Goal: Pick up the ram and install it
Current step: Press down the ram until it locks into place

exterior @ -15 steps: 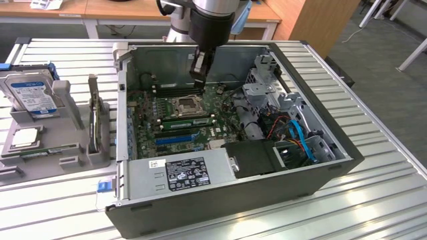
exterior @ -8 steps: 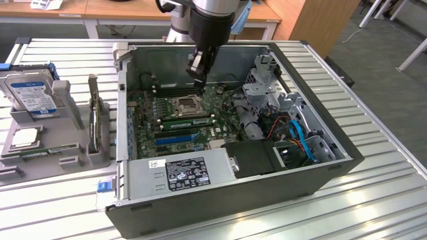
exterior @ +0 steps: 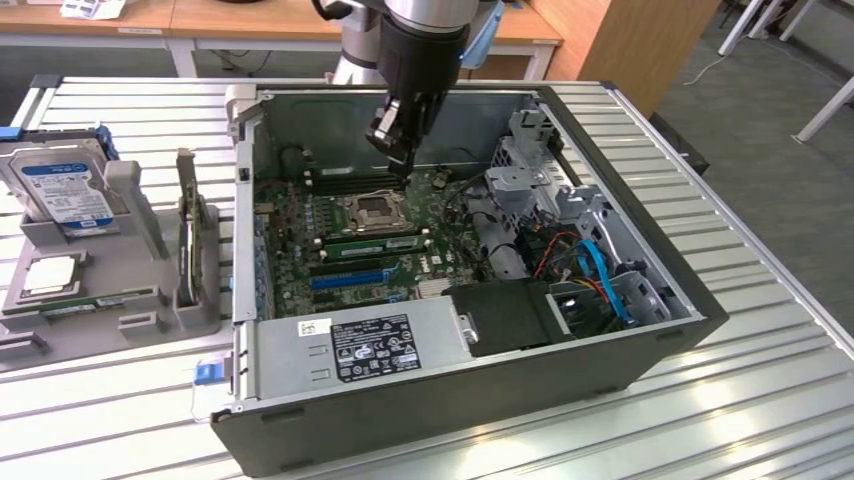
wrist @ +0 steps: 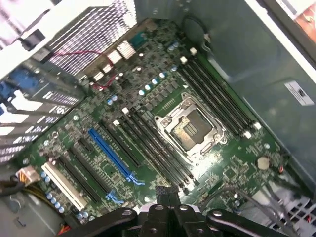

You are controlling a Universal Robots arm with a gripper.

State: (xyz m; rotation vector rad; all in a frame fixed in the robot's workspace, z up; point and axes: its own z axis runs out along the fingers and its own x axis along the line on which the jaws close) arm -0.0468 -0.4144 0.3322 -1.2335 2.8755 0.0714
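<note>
- The gripper (exterior: 390,160) hangs inside the open computer case (exterior: 641,330), above the motherboard (exterior: 350,245), its fingers pressed together; whether they pinch anything cannot be told.
- The case holds the motherboard, a power supply (exterior: 367,345) and cables (exterior: 594,275).
- A green ram (exterior: 378,237) sits in a slot beside the processor socket (exterior: 374,208), just below the gripper in the exterior view.

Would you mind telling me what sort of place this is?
Probably a robotics lab or workshop set up for PC assembly: an open computer case lies on a slatted metal table, a hard drive sits in a fixture, and wooden desks stand behind.
</note>
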